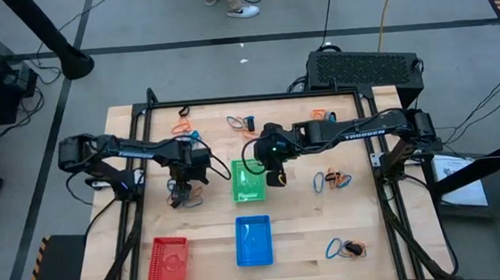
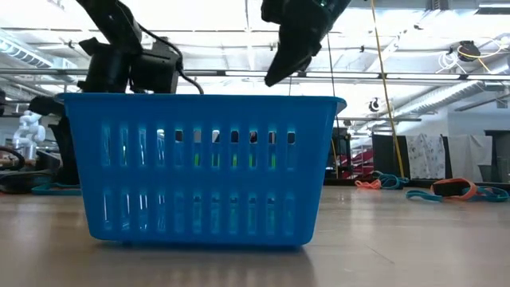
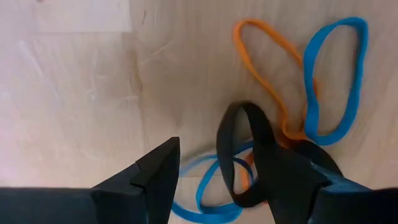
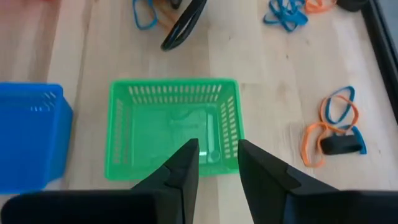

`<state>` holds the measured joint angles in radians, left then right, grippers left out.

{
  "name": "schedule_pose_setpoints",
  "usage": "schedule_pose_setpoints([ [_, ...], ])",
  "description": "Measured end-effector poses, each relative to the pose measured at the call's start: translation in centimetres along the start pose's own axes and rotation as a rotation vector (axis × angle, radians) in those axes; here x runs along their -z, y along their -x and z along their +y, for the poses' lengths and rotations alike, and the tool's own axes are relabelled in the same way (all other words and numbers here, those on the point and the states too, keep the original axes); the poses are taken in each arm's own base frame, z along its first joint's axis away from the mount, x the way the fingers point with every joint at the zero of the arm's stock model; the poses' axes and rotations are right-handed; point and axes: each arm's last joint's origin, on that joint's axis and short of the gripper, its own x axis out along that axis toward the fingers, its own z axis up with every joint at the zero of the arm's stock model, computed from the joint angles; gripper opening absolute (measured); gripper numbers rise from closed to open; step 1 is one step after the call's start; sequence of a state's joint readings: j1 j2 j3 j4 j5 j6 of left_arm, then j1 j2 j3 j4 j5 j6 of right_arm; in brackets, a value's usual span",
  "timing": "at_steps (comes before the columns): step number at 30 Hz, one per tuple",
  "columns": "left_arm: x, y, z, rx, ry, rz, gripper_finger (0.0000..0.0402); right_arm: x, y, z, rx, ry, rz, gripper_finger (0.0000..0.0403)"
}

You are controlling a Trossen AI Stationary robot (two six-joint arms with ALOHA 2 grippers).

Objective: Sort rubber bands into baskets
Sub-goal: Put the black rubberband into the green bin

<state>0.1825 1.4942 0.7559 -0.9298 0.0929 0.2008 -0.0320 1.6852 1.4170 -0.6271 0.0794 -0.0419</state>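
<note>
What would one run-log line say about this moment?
left gripper: open over rubber bands | right gripper: above green basket, nothing visibly held | blue basket, red basket: waiting

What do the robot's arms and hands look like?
Both arms are dark and jointed, with white lettering on the forearms. A small green light glows near the right hand, and a blue one near the left arm's base. Each hand ends in two black, wedge-shaped fingers. Black cables trail along the arms.
</note>
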Motion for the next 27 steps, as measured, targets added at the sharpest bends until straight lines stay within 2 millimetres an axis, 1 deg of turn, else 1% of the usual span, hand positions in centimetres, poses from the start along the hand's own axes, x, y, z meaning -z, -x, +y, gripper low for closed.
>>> schedule_pose_setpoints([
  [5,-0.1,-0.4,0.1,0.004,0.003,0.022,0.0209,0.4,0.0,-0.5,0.006,0.02,0.04,0.0105],
  [8,-0.1,0.0,0.1,-0.016,0.005,0.01,0.0192,0.5,0.0,-0.8,0.01,0.028,0.053,0.0105],
  [11,0.0,0.3,0.0,-0.025,0.008,-0.007,0.0145,0.6,-0.1,-1.2,0.016,0.034,0.057,0.0105],
  [13,0.1,0.5,0.0,-0.027,0.009,-0.015,0.0098,0.6,-0.1,-1.4,0.021,0.032,0.06,0.0105],
  [15,0.1,0.6,0.0,-0.028,0.009,-0.024,0.0042,0.7,-0.1,-1.7,0.026,0.025,0.063,0.0105],
  [16,0.1,0.7,0.0,-0.029,0.01,-0.027,0.0022,0.7,-0.1,-1.9,0.029,0.021,0.063,0.0105],
  [17,0.2,0.7,0.0,-0.029,0.01,-0.029,0.0012,0.7,-0.1,-2.0,0.031,0.019,0.065,0.0105],
  [21,0.3,1.0,-0.1,-0.032,0.009,-0.046,0.0005,0.8,-0.1,-2.4,0.038,0.01,0.07,0.0105],
  [23,0.4,1.5,-0.2,-0.037,0.007,-0.068,0.0004,0.9,-0.1,-2.6,0.04,0.007,0.079,0.0105],
  [27,0.5,3.5,-0.4,-0.044,0.046,-0.176,0.0003,1.5,0.1,-3.0,0.043,-0.029,0.14,0.0103],
])
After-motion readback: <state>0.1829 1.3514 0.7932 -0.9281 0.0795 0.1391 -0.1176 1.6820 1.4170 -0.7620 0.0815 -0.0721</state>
